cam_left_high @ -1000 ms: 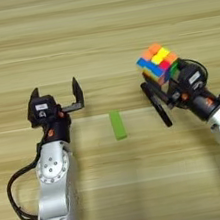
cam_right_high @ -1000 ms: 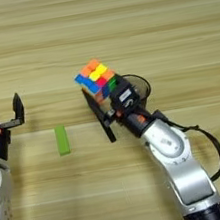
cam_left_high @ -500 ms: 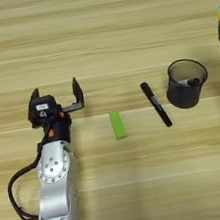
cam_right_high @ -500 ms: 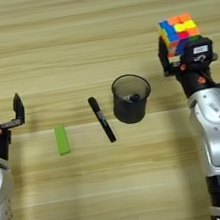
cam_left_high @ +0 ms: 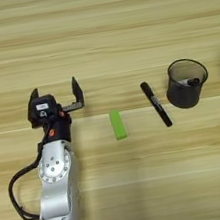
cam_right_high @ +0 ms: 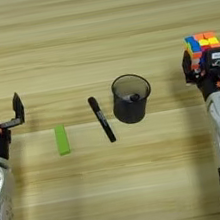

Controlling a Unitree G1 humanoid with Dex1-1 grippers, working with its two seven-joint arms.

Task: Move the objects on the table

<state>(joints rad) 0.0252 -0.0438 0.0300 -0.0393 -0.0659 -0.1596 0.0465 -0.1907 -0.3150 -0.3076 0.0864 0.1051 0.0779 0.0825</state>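
My right claw (cam_right_high: pixel 201 59) grips the cube (cam_right_high: pixel 201 46), rigid and light, held by opposite faces right of the cup (cam_right_high: pixel 131 98). My left claw (cam_left_high: pixel 54 94) gapes, idle, beside the block (cam_left_high: pixel 117 124).

The right gripper (cam_right_high: pixel 200 55), jaws clamped on the multicoloured puzzle cube (cam_right_high: pixel 201 46), has swung from beside the black mesh pen cup (cam_right_high: pixel 130 98) out to the counter's right side, uncovering cup and black marker pen (cam_right_high: pixel 102 119).

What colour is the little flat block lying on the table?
The flat rectangular block is lime green, clearest in the left eye view.
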